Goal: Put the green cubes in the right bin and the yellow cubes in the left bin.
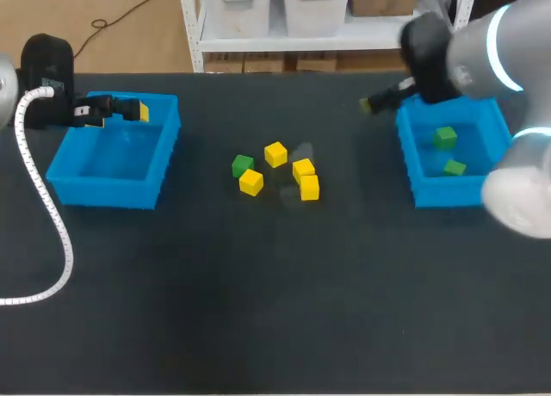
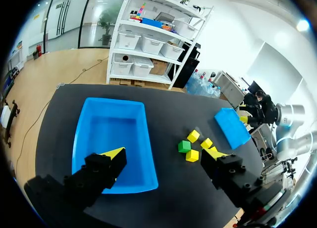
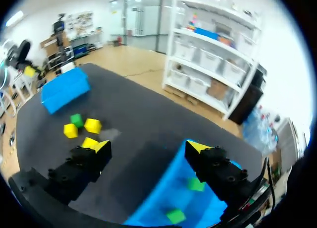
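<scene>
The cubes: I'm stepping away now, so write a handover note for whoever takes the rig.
Left gripper: open, empty, over the left bin.
Right gripper: open, empty, at the right bin edge.
Done: two green cubes lie in the right bin.
Left: one green cube and four yellow cubes sit mid-table; no cube seen in the left bin.

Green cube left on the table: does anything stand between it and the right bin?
Yes: yellow cubes lie between the green cube and the right bin. Lifted over them, nothing visible blocks it.
</scene>
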`<state>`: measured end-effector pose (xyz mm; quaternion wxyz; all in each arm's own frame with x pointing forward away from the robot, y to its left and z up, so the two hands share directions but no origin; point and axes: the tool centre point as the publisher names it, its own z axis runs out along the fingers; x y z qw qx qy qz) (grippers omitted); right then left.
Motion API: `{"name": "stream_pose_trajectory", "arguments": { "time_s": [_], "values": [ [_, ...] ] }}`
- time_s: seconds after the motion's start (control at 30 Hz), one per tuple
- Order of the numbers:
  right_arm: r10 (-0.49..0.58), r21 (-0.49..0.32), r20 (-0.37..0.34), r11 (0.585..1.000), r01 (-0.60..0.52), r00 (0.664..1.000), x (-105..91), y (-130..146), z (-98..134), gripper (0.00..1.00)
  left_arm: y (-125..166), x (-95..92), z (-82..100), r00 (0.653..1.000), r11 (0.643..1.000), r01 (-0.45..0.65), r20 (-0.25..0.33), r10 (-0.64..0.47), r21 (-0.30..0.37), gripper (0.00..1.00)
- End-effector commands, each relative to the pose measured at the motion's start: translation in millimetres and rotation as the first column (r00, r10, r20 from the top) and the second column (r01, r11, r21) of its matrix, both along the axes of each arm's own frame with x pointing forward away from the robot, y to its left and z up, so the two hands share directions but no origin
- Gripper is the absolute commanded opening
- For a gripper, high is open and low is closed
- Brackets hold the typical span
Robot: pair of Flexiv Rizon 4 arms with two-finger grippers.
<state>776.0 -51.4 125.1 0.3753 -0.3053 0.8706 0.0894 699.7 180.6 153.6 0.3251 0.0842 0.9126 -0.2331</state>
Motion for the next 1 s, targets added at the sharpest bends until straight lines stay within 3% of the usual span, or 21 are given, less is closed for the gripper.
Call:
{"name": "stream_pose_trajectory", "arguments": {
  "time_s": [0.03, 0.2, 0.33, 0.5, 1.0],
  "values": [
    [0.053, -0.083, 0.064, 0.995, -0.048, 0.997, -14.3, 61, -7, 1.00, 3, 0.3, -2.5, 1.000, 1.000, 0.009, 0.008, -0.009, -0.012, 1.00],
    [0.224, -0.089, 0.045, 0.972, -0.220, 0.974, -21.9, 112, -20, 1.00, 3, 0.3, -2.5, 1.000, 1.000, 0.009, 0.008, -0.009, -0.012, 1.00],
    [0.352, -0.116, 0.023, 0.931, -0.347, 0.936, -30.1, 142, -32, 1.00, 3, 0.3, -2.5, 1.000, 1.000, 0.009, 0.008, -0.009, -0.012, 1.00],
    [0.439, -0.144, -0.008, 0.889, -0.435, 0.899, -35.5, 172, -53, 1.00, 3, 0.3, -2.5, 1.000, 1.000, 0.009, 0.008, -0.009, -0.012, 1.00],
    [0.438, -0.073, -0.076, 0.893, -0.443, 0.896, -22.0, 213, -93, 1.00, 3, 0.3, -2.5, 1.000, 1.000, 0.009, 0.008, -0.009, -0.012, 1.00]
  ]
}}
